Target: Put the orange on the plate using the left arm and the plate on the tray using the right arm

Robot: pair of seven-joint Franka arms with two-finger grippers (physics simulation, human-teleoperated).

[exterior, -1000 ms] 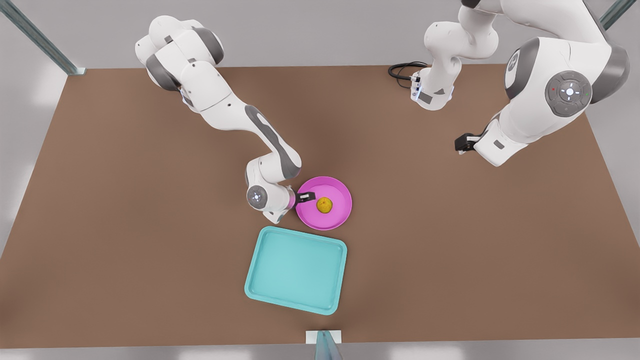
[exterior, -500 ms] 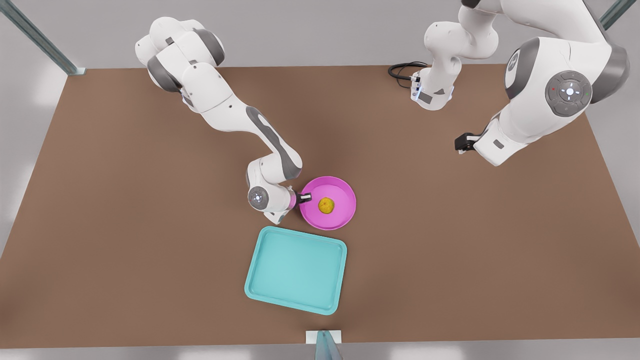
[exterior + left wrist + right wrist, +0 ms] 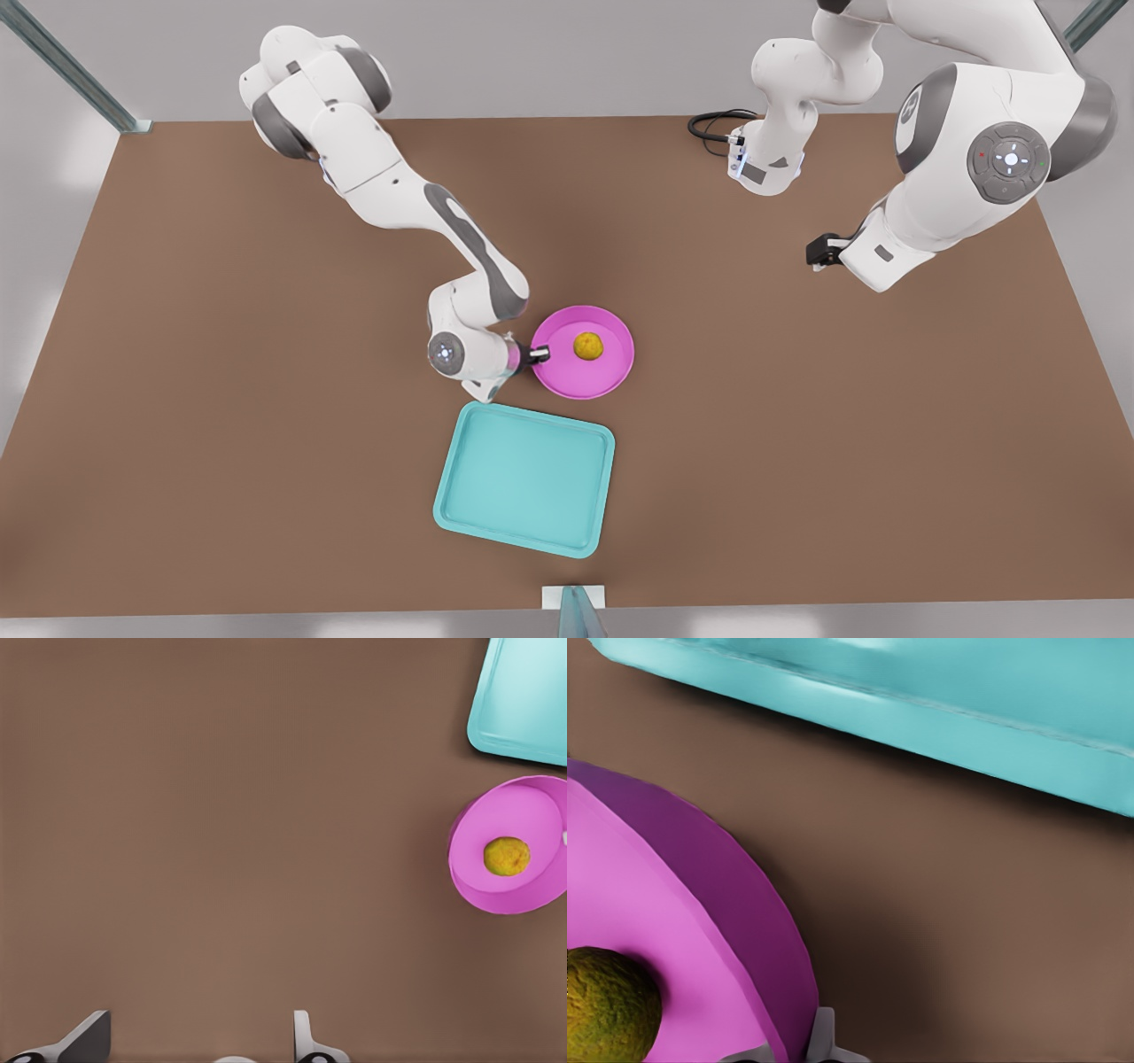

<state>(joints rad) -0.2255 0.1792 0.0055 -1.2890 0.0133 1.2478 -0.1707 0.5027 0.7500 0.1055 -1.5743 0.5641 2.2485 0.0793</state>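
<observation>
The pink plate [image 3: 602, 377] sits mid-table with the orange [image 3: 588, 346] resting inside it, toward its far side. My right gripper [image 3: 538, 354] is shut on the plate's rim on the front view's left; in the right wrist view its fingertips [image 3: 822, 1041] pinch the rim [image 3: 718, 877] beside the orange [image 3: 607, 1014]. The teal tray [image 3: 524, 478] lies just in front of the plate, apart from it. My left gripper [image 3: 817, 253] waits high at the front view's right, open and holding nothing [image 3: 199, 1045]; its view shows the plate [image 3: 496, 895], orange [image 3: 507, 856] and tray [image 3: 523, 700] far off.
A black cable [image 3: 713, 126] is coiled at the table's back edge near an arm base. Bare brown tabletop [image 3: 842, 443] surrounds the tray and plate. A small white bracket [image 3: 573, 595] sits at the table's front edge.
The plate has shifted toward the front view's right and slightly back in the right gripper's hold, and the orange has rolled toward the plate's far side. The left arm barely moved.
</observation>
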